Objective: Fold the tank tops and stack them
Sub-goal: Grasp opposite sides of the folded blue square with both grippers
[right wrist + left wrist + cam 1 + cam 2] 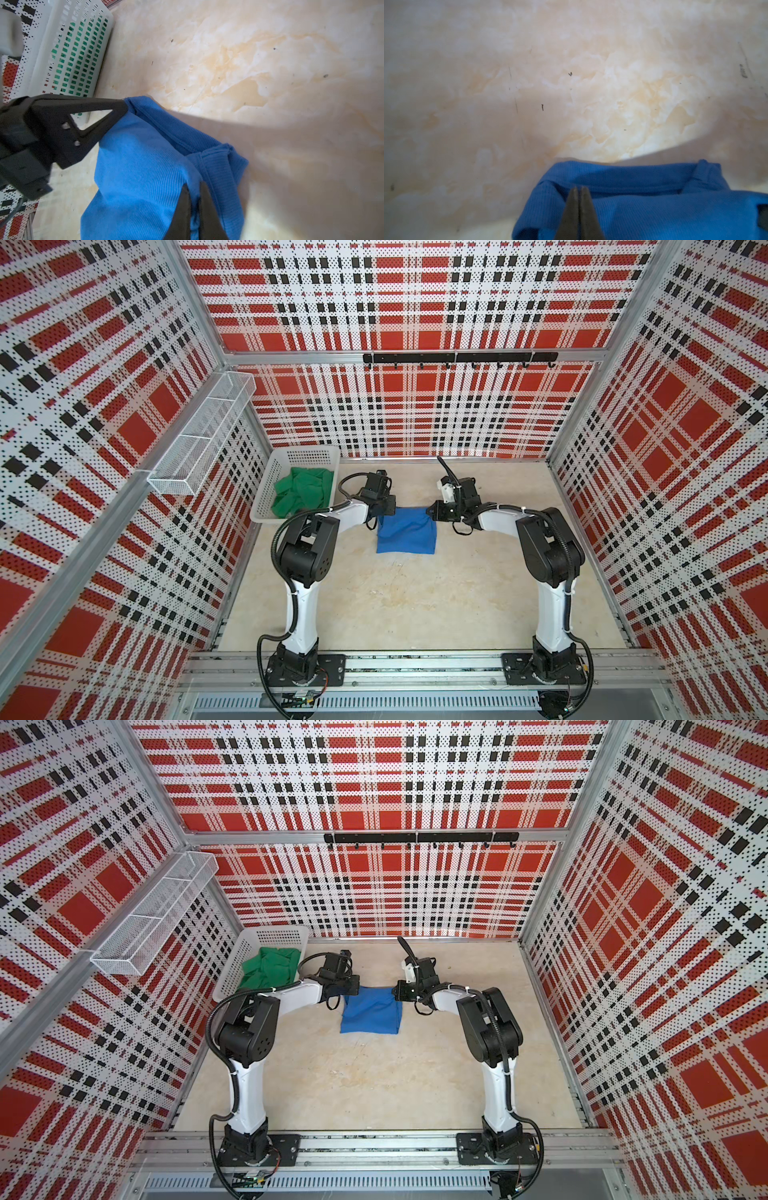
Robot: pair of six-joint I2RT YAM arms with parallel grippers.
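Note:
The blue tank top point(407, 533) point(372, 1015) lies folded into a rough square on the middle of the table. My left gripper point(386, 509) point(579, 188) is shut on its far left corner, and that corner is drawn up taut at the fingertips point(124, 105). At the far right corner my right gripper point(433, 512) point(193, 185) is shut, with a ridge of blue ribbed fabric point(141, 166) pinched between its jaws. The green tank top point(305, 491) point(272, 969) sits crumpled inside the white basket point(266, 485).
The white perforated basket point(232, 969) point(52, 52) stands at the far left of the table, close behind the left arm. A wire mesh shelf point(203, 435) hangs on the left wall. A black hook rail point(459, 357) runs along the back wall. Bare tabletop point(415, 593) lies in front of the blue garment.

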